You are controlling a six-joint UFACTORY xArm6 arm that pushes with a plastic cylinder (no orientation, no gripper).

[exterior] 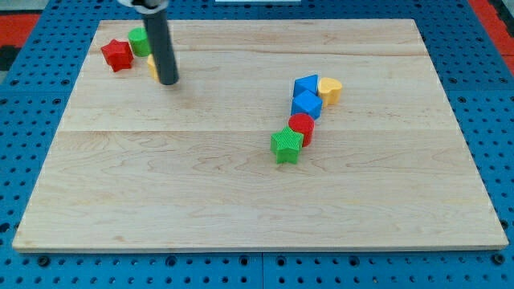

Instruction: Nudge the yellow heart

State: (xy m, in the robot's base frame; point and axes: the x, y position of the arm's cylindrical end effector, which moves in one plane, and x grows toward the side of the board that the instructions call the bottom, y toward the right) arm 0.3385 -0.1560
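Note:
The yellow heart (pixel 330 90) lies right of the middle of the wooden board (pixel 241 185), touching the right side of two blue blocks (pixel 306 95). Below them sit a red cylinder (pixel 302 126) and a green star (pixel 287 145), all in a slanted row. My tip (pixel 168 82) is far to the view's left of the heart, near the top left corner. It stands right against another yellow block (pixel 151 66), which the rod partly hides.
A red star (pixel 117 54) and a green block (pixel 140 40) lie at the top left corner beside the rod. The board rests on a blue pegboard (pixel 32 144) that surrounds it.

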